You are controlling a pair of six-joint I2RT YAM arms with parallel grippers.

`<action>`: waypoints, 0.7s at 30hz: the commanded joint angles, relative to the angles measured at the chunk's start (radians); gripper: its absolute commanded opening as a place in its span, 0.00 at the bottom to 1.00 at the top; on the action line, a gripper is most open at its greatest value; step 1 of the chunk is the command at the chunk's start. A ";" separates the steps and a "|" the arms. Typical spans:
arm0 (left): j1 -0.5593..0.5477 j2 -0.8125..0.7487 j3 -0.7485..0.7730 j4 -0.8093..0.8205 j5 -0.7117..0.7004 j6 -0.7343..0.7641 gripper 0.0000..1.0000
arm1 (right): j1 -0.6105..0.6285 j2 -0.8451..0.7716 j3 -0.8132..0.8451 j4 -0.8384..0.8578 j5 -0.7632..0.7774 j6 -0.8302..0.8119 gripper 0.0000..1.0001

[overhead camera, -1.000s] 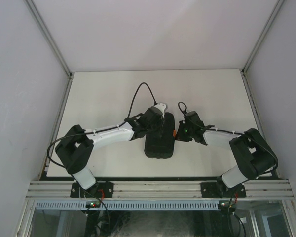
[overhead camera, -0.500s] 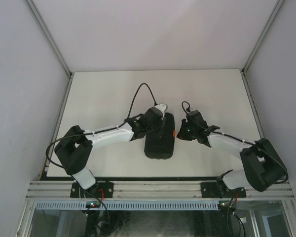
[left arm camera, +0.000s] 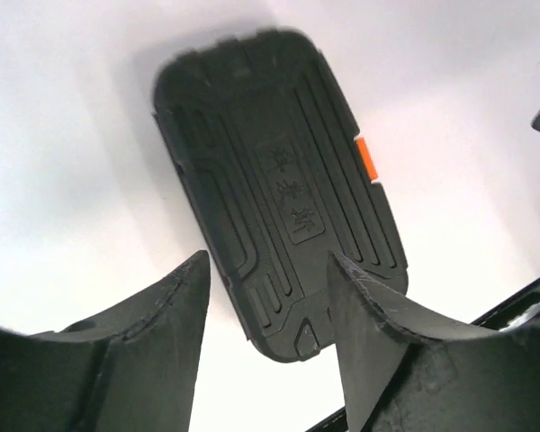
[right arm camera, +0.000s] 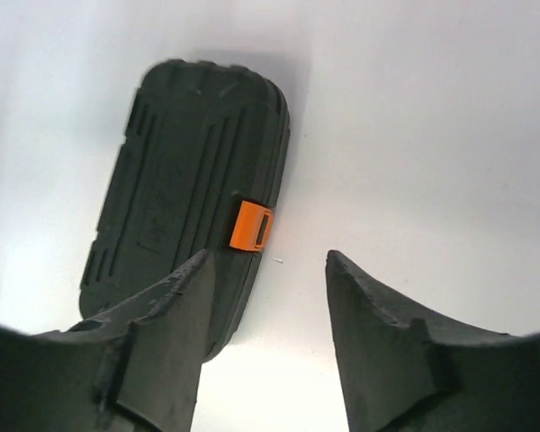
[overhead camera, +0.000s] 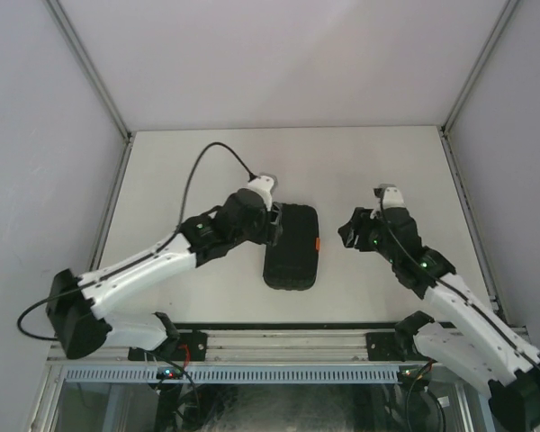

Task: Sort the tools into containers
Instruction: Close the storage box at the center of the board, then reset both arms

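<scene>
A black ribbed case point(overhead camera: 291, 252) is seen lying flat and shut near the middle of the worktop point(overhead camera: 180, 171), its long axis running from 12 to 6 o'clock. A small orange latch point(overhead camera: 318, 243) is set on its 3 o'clock edge.

The left arm point(overhead camera: 144, 270) is stretched from its base at the near edge towards 1 o'clock, with the elbow kept low and the forearm laid out almost straight. The left tool point(overhead camera: 272, 223) is held at the case's 10 o'clock corner, raised well above the shell. In the left wrist view its fingers point(left arm camera: 166, 315) are shown spread apart with nothing pinched between them, and the case lies beyond them on the worktop.

The right arm point(overhead camera: 459, 301) is reached from its base towards 11 o'clock. The right tool point(overhead camera: 347, 232) is pointed at the latch side of the case from 3 o'clock and is kept apart from it. Its fingers point(right arm camera: 369, 315) are likewise spread and empty, with the latch framed just beyond the left finger.
</scene>
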 commanded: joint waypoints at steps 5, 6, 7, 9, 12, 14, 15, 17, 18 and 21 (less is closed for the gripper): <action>0.024 -0.365 -0.088 0.005 -0.203 0.016 0.70 | -0.040 -0.354 0.062 -0.159 0.046 -0.080 0.70; 0.027 -0.407 -0.099 0.002 -0.222 0.012 0.72 | -0.042 -0.377 0.071 -0.184 0.062 -0.088 0.73; 0.029 -0.450 -0.109 -0.004 -0.241 0.011 0.75 | -0.044 -0.397 0.079 -0.208 0.080 -0.090 0.76; 0.033 -0.541 -0.127 -0.019 -0.278 0.007 0.81 | -0.045 -0.433 0.090 -0.252 0.113 -0.095 0.79; 0.035 -0.643 -0.148 -0.062 -0.339 0.003 0.91 | -0.045 -0.483 0.095 -0.293 0.137 -0.086 0.84; 0.035 -0.699 -0.159 -0.105 -0.379 -0.001 0.98 | -0.045 -0.520 0.084 -0.306 0.139 -0.081 0.87; 0.035 -0.725 -0.164 -0.126 -0.398 -0.004 1.00 | -0.045 -0.541 0.077 -0.309 0.136 -0.080 0.92; 0.035 -0.780 -0.176 -0.173 -0.437 -0.015 1.00 | -0.042 -0.579 0.066 -0.316 0.132 -0.078 1.00; 0.035 -0.807 -0.185 -0.205 -0.461 -0.022 1.00 | -0.041 -0.599 0.061 -0.316 0.135 -0.074 1.00; 0.035 -0.886 -0.211 -0.260 -0.502 -0.042 1.00 | -0.031 -0.617 0.061 -0.320 0.145 -0.069 1.00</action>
